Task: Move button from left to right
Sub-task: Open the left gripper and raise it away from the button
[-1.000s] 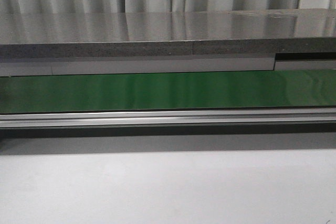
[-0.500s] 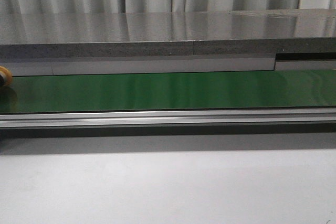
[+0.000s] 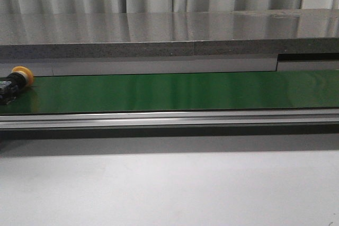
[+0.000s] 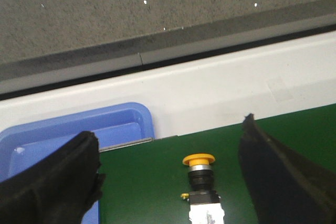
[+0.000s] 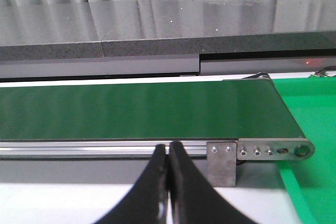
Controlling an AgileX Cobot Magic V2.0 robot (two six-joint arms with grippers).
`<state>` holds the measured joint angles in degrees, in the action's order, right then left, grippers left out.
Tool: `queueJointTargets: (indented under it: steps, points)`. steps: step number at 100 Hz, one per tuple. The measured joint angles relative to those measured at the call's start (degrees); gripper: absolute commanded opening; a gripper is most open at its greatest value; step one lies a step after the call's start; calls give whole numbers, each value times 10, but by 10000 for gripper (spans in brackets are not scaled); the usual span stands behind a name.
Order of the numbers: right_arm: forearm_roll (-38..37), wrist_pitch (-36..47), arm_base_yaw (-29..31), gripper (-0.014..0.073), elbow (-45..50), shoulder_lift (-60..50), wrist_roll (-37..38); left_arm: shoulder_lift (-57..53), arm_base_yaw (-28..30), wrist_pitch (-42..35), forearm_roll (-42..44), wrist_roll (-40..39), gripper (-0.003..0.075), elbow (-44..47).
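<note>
Left claw (image 4: 168, 182) spread wide over yellow-capped black push-button (image 4: 201, 182), which just rode in on green conveyor belt (image 3: 175, 91); grab next.

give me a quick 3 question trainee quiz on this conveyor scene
1. True or false: the yellow-capped black push-button lies at the left end of the green conveyor belt.
2. Which gripper has its fingers pressed together? A) left gripper B) right gripper
3. Fill in: beside the belt in the left wrist view sits a ____ plastic bin.

Key: 1 true; 2 B; 3 blue
</note>
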<state>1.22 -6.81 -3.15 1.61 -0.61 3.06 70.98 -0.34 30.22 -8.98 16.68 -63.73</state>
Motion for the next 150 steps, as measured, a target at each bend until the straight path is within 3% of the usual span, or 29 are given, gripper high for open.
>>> queueJointTargets:
  steps: [43,66,111,127,150]
  points:
    - [0,0,0,-68,0,0,0,-262,-3,-163,-1,3,537,237]
    - [0,0,0,-68,0,0,0,-367,-3,-189,-9,3,536,345]
    - [0,0,0,-68,0,0,0,-415,-3,-194,-30,3,524,395]
    - [0,0,0,-68,0,0,0,-415,-3,-194,-30,3,418,395]
    - [0,0,0,-68,0,0,0,-415,-3,-194,-30,4,139,396]
